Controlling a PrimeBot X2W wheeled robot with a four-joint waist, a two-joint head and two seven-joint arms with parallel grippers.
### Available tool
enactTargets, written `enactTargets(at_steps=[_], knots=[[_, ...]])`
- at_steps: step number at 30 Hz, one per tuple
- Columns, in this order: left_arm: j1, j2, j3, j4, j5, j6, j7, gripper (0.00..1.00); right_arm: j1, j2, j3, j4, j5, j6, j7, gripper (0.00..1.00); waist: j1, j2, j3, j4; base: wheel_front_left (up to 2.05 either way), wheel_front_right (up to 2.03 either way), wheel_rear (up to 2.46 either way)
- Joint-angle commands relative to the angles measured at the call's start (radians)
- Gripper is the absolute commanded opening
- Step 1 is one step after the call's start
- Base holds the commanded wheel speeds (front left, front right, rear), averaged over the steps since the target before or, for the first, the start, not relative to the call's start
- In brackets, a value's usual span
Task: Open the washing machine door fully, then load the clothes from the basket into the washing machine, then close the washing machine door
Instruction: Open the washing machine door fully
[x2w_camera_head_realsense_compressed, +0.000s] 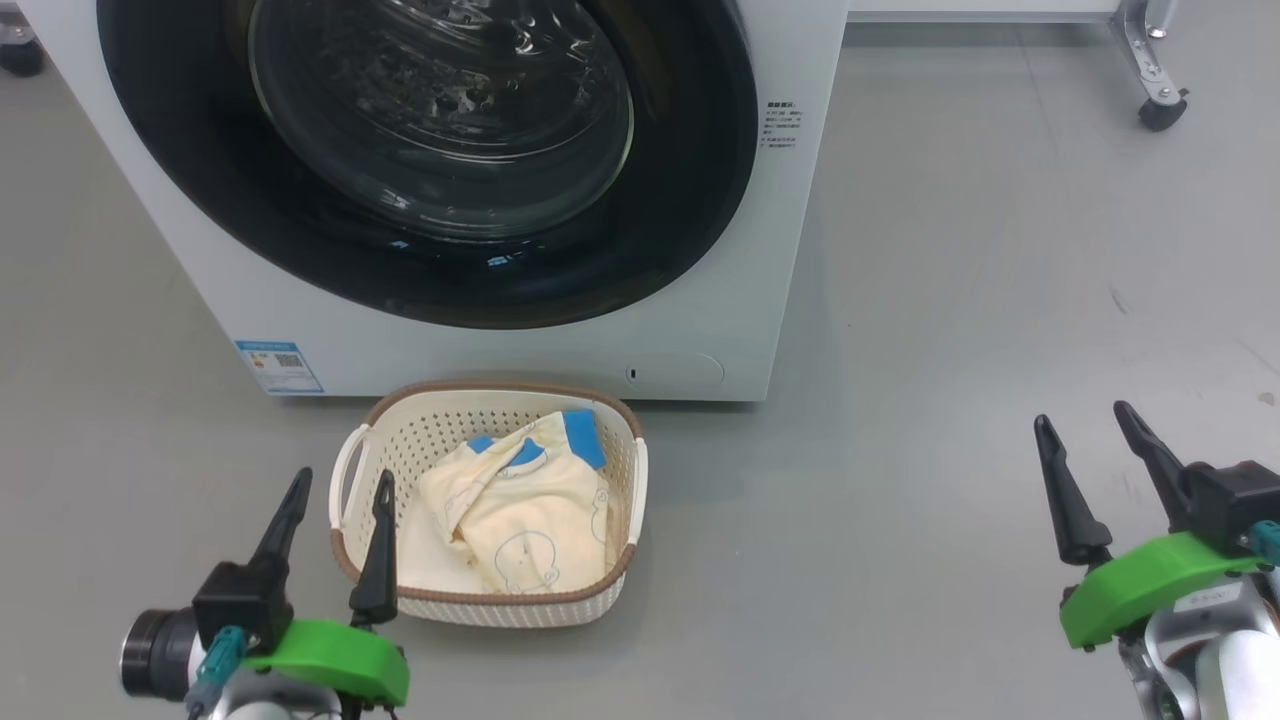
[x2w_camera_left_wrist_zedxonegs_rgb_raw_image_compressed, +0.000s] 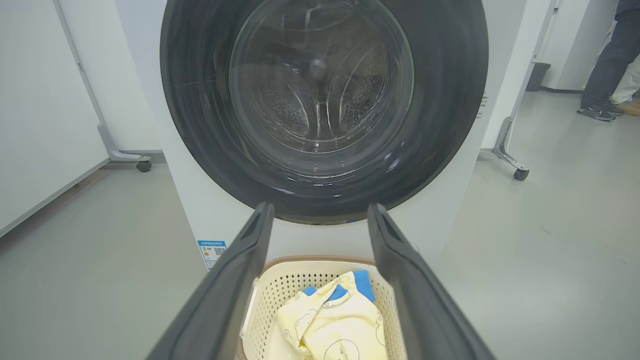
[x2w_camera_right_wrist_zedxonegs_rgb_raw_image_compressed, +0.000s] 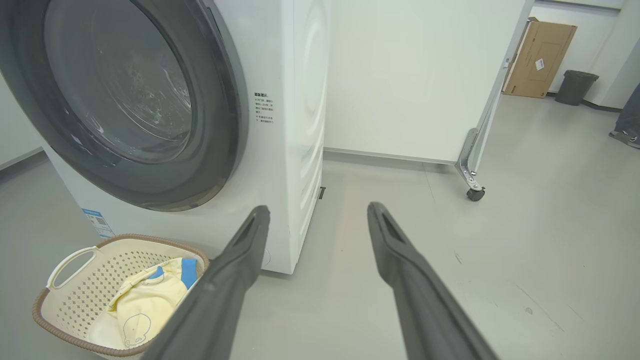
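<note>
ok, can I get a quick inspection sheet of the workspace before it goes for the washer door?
surface: grey floor, a few faint scuffs at the right.
job's things: washing machine door shut against the washing machine; basket on the floor just in front of it; clothes crumpled inside the basket.
clutter: nothing seen.
end effectors: left end effector open, empty, by the basket's left side; right end effector open, empty, above the floor to the right.
cables: nothing seen.
surroundings: castered stand, cardboard box, bin, a person's legs in the background.
</note>
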Motion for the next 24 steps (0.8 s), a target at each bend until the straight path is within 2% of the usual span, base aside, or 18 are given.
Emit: enactTargets(at_steps=[1, 10, 19, 22, 24], knots=[[-0.056, 0.026, 0.036, -0.031, -0.007, 0.009, -0.014, 1.00, -0.057, -0.010, 0.018, -0.033, -0.005, -0.003, -0.014, 1.00, 0.0000, 0.0000, 0.001, 0.000, 0.00, 0.00, 0.00], [-0.058, 0.031, 0.035, -0.040, -0.011, 0.016, -0.017, 1.00, -0.064, -0.008, 0.013, -0.035, -0.006, -0.003, -0.016, 1.00, 0.0000, 0.0000, 0.018, 0.000, 0.00, 0.00, 0.00], [-0.085, 0.034, 0.034, -0.066, -0.008, 0.025, -0.019, 1.00, -0.112, -0.006, -0.022, -0.029, 0.021, -0.003, -0.020, 1.00, 0.0000, 0.0000, 0.080, 0.011, 0.00, 0.00, 0.00], [-0.098, 0.033, 0.033, -0.070, -0.009, 0.024, -0.020, 1.00, -0.145, -0.005, -0.048, -0.017, 0.064, -0.003, -0.021, 1.00, 0.0000, 0.0000, 0.101, 0.019, 0.00, 0.00, 0.00], [-0.106, 0.032, 0.032, -0.067, -0.009, 0.025, -0.020, 1.00, -0.175, -0.005, -0.068, 0.005, 0.166, -0.003, -0.018, 1.00, 0.0000, 0.0000, 0.114, 0.026, 0.00, 0.00, 0.00]])
